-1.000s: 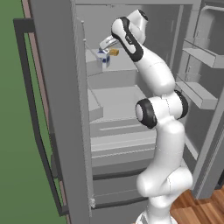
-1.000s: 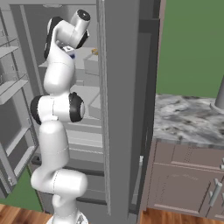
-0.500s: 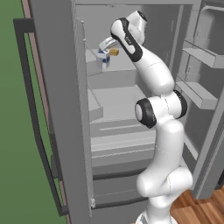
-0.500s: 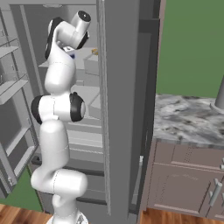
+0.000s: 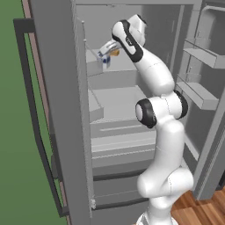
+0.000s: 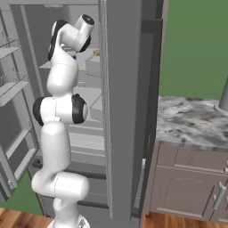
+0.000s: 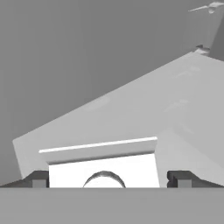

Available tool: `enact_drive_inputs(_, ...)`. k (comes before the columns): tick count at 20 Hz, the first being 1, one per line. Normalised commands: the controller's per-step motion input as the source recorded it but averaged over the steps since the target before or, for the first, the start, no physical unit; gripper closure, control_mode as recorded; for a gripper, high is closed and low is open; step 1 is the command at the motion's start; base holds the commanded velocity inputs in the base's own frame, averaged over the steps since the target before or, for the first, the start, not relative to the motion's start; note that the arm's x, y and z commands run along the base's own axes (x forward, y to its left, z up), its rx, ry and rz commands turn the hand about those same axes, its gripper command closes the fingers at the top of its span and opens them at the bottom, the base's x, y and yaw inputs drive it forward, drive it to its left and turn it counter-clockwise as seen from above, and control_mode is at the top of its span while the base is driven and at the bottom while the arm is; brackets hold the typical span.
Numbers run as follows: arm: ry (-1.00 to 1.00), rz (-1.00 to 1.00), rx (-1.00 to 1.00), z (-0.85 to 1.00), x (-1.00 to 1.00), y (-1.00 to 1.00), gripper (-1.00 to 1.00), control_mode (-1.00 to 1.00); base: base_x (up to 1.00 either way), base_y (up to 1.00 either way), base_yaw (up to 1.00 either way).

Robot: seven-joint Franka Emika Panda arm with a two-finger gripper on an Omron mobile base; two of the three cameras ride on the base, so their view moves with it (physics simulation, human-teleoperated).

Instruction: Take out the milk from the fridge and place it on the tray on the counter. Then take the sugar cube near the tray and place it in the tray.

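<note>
- At the upper centre of the left base view, the gripper [image 5: 105, 56] is seen reaching onto an upper shelf of the fridge [image 5: 57, 110].
- Low in the hand view, the milk [image 7: 103, 172] is framed between the spread fingers [image 7: 40, 179], jaws released, not clenched.
- At the right of the right base view, the counter [image 6: 191, 124] is seen.

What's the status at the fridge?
Gripper open, straddling milk carton on upper fridge shelf. Not yet gripped. Nothing blocking.
</note>
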Motion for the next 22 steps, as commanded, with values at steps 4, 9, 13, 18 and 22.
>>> enact_drive_inputs(4,0.12,0.07,-0.03,-0.34,0.0,0.01,1.0,-1.0,0.0,0.0,0.0)
enact_drive_inputs(9,0.01,0.07,0.0,-0.05,-0.07,0.03,1.0,-1.0,0.0,0.0,0.0)
enact_drive_inputs(13,-0.04,0.01,-0.01,0.0,-0.84,0.7,1.0,-1.0,0.0,0.0,0.0)
enact_drive_inputs(18,-0.2,-0.1,-0.03,-0.03,-1.0,0.08,1.0,-1.0,0.0,0.0,0.0)
enact_drive_inputs(22,-0.19,-0.18,-0.01,-0.37,-1.0,-0.27,1.0,-1.0,0.0,0.0,0.0)
